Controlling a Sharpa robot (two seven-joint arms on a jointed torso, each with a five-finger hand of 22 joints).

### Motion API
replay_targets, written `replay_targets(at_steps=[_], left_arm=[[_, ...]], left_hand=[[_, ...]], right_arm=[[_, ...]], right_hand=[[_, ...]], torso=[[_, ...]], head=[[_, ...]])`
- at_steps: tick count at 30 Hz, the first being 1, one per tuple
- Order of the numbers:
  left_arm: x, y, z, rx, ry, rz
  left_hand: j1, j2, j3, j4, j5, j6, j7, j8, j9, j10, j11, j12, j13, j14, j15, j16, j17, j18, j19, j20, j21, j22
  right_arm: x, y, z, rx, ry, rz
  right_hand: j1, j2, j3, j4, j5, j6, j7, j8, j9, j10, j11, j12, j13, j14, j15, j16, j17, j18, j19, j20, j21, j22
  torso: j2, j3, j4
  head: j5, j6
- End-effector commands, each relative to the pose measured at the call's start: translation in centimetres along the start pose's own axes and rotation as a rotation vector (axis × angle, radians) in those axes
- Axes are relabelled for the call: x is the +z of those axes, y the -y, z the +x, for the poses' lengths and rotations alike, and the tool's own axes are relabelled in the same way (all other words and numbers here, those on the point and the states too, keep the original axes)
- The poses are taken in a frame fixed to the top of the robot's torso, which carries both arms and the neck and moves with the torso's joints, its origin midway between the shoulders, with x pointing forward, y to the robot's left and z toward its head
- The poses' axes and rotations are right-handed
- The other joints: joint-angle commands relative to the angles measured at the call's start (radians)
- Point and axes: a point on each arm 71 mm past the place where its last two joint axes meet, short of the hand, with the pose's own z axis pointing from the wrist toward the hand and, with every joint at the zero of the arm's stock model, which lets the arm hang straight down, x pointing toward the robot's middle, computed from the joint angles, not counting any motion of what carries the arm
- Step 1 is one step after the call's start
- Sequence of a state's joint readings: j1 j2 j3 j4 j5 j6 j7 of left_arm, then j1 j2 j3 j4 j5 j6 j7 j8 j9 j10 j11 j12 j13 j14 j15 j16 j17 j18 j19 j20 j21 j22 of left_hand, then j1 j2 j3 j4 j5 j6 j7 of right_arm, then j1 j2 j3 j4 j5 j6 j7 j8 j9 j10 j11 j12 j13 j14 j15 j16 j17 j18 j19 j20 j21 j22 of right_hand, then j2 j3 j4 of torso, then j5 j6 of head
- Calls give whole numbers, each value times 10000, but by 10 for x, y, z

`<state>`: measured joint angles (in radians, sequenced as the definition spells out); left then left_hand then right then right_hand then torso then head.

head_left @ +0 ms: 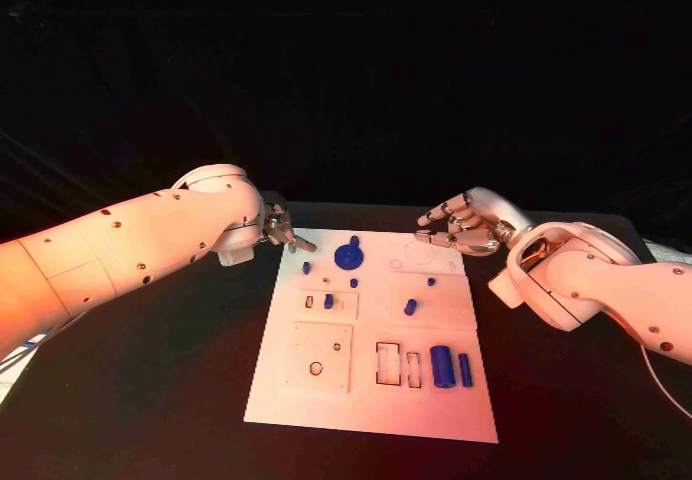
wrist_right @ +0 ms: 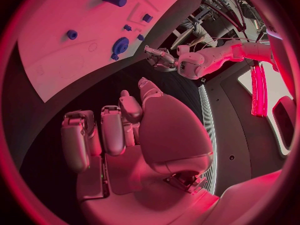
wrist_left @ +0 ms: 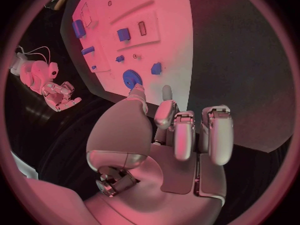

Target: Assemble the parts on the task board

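A robotics lab: black table, white task board.

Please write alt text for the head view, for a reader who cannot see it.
A white task board with small blue parts lies on a black table; the left hand and right hand hover at its far corners, holding nothing.

**Matt board, shiny hands**

My task board looks like matt white plastic, smooth, with shallow recesses. The blue parts on it, such as the round gear near its far edge, seem smooth plastic. My left hand and right hand gleam like polished metal. The table around the board is dull black.
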<state>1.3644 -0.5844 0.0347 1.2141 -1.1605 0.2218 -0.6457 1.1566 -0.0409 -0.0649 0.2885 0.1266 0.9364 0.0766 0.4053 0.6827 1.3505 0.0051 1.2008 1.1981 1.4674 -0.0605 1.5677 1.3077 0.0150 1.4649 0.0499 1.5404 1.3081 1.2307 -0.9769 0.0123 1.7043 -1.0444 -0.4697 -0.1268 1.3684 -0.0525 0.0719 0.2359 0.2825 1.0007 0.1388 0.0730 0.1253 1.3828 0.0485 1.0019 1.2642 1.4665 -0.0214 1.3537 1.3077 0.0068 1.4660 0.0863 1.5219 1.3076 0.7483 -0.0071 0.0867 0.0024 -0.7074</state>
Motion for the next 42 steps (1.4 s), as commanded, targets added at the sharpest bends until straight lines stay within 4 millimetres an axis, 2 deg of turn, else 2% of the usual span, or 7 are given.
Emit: replay_targets(at_steps=[1,6,13,17,33,38,42], left_arm=[[5,4,2,715,-355,198],[10,7,5,770,-502,245],[15,9,9,824,-667,242],[16,10,12,854,-744,258],[18,12,15,915,-932,319],[20,12,17,958,-1095,310],[20,11,17,960,-1130,278]], left_hand=[[85,50,62,8,-9,80,-13,-27,-15,87,-23,58,25,1034,41,31,2631,-68,897,44,54,2372],[30,80,47,30,-23,126,-25,-14,-23,109,-34,86,43,1034,33,31,2631,-69,900,38,58,2378],[-110,190,1,34,-45,197,-49,-9,-49,161,-54,157,96,1034,15,31,2631,-78,919,23,86,2407],[-106,259,6,19,-38,250,-69,3,-48,192,-71,198,129,1034,4,31,2631,-82,926,14,96,2418],[369,577,206,-90,-10,425,-152,26,-8,298,-149,326,231,1034,-64,31,2631,-97,957,-52,142,2467],[491,545,236,-128,-18,432,-155,13,0,302,-155,326,230,1034,-71,31,2631,-95,953,-61,136,2462],[499,543,238,-130,-19,434,-156,13,1,306,-155,334,237,1034,-71,31,2631,-97,957,-61,142,2469]], right_arm=[[0,-1,2,-26,-139,-81],[1,-1,4,-15,-167,-92],[1,-1,5,-4,-186,-98],[1,-1,5,2,-195,-111],[1,-1,6,10,-221,-105],[1,-1,6,5,-236,-105],[1,-2,7,2,-241,-111]], right_hand=[[-54,9,-12,26,32,21,5,-19,11,-45,17,-41,-13,532,-2,-32,422,189,285,45,-64,1715],[-53,10,-12,26,35,21,5,-19,11,-45,16,-40,-13,532,-2,-32,423,189,285,45,-64,1715],[-44,15,-11,23,50,21,4,-19,12,-44,14,-39,-13,531,-3,-37,418,189,283,44,-65,1713],[-36,17,-11,20,61,21,3,-19,12,-47,13,-46,-17,532,-4,-38,418,190,282,44,-66,1712],[-22,23,-9,15,84,24,1,-17,13,-45,11,-42,-16,532,-6,-41,417,190,283,43,-67,1712],[-17,24,-9,13,91,25,1,-17,13,-47,10,-45,-18,531,-7,-44,413,190,283,43,-67,1712],[-10,27,-8,10,99,27,0,-16,13,-24,9,20,17,533,-8,-36,422,191,281,42,-69,1709]], torso=[[10,-4,-5],[3,4,-16],[-11,5,24],[-5,8,3],[-7,18,10],[-5,12,-4],[-5,24,-2]], head=[[23,-9],[35,-19],[26,-42],[46,-42],[60,-61],[74,-62],[90,-68]])
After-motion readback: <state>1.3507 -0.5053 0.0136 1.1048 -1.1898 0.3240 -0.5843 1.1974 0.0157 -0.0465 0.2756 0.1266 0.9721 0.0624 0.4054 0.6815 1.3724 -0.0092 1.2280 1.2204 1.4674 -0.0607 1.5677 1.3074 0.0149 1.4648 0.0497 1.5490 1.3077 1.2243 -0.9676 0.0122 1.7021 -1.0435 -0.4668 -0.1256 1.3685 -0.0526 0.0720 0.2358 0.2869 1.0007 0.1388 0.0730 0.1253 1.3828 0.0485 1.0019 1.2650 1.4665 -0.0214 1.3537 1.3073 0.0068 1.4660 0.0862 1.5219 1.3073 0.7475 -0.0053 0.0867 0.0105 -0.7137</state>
